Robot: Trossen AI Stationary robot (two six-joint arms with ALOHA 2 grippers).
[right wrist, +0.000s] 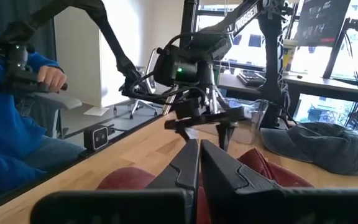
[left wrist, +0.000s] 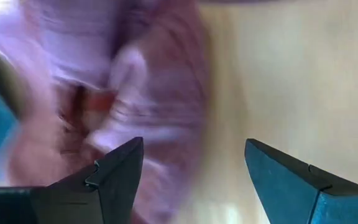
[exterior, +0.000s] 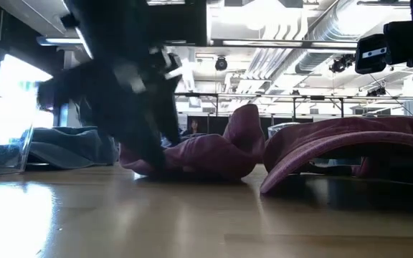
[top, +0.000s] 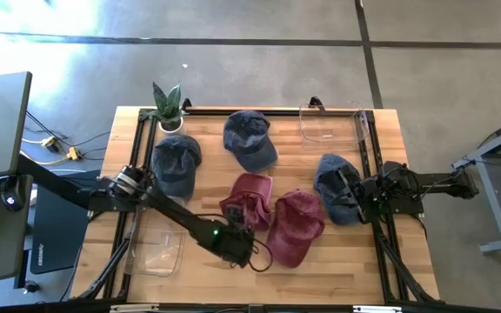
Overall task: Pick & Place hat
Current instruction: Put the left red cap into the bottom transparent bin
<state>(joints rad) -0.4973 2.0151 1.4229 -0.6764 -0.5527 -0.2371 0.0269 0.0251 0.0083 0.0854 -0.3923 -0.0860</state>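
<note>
Two maroon hats lie side by side near the table's middle: one (top: pixel 249 196) (exterior: pixel 206 154) and a second (top: pixel 298 228) (exterior: pixel 350 140) to its right. Three blue hats lie farther off (top: pixel 177 163) (top: pixel 250 139) (top: pixel 337 187). My left gripper (top: pixel 237 248) (left wrist: pixel 194 171) is open, pointing down at the near edge of the first maroon hat (left wrist: pixel 148 74), with one finger (left wrist: pixel 120 171) over its cloth and the other (left wrist: pixel 278 177) over bare wood. My right gripper (top: pixel 352 196) (right wrist: pixel 199 155) is shut, waiting above the right-hand blue hat. My left gripper stands open at the near edge of the first maroon hat, coming from above. The low view shows its dark fingers (exterior: pixel 153 154) down at the hat's cloth, but I cannot tell whether they touch it.
A clear container (top: pixel 333 122) stands at the far right of the table, and another (top: pixel 155 252) at the near left. A potted plant (top: pixel 168 109) sits at the far left corner. A person in a blue sleeve (right wrist: pixel 17 124) sits beyond the table's near side.
</note>
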